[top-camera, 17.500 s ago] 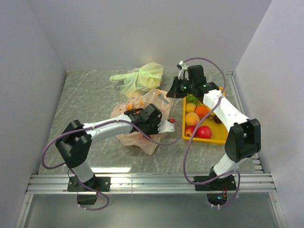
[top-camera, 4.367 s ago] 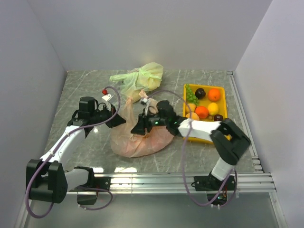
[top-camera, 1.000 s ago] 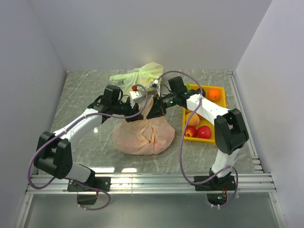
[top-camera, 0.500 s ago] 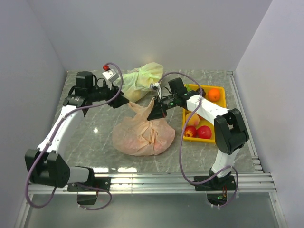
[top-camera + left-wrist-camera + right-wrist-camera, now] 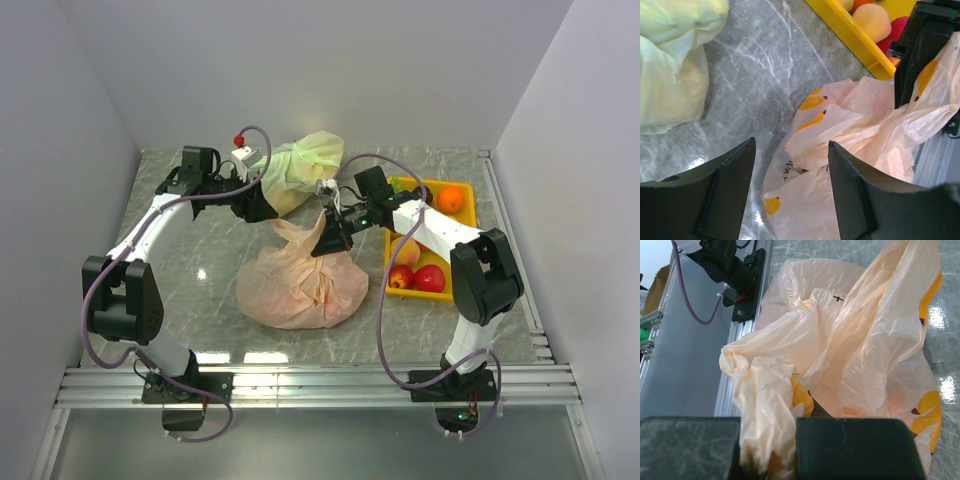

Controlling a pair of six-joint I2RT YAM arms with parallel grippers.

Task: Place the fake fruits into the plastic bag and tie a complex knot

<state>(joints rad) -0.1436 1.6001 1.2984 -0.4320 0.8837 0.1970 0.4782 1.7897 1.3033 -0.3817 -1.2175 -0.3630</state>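
The left arm reaches far back along the left side, then bends in toward the middle. The left gripper [image 5: 260,207] hangs just beside the pale yellow-green knotted bag [image 5: 305,160], above the grey marbled table [image 5: 180,260]. Its wrist view shows the two fingers [image 5: 730,170] standing well apart with nothing between them.

The right arm stretches from its base across the yellow tray [image 5: 855,40] toward the centre. The right gripper [image 5: 328,240] has its fingers pressed together on a twisted strip of the peach-orange plastic bag [image 5: 300,285] and holds that strip up above the rest of the bag. The rest lies slumped on the table in the middle, between the two arms, touching neither the tray nor the knotted bag.

There are two bags and one tray. Fake fruits [image 5: 415,265] show in the tray, among them one orange [image 5: 450,198] at the far corner, one peach [image 5: 405,250] and two red apples [image 5: 430,278] at the near end. The right forearm hides the tray's middle.
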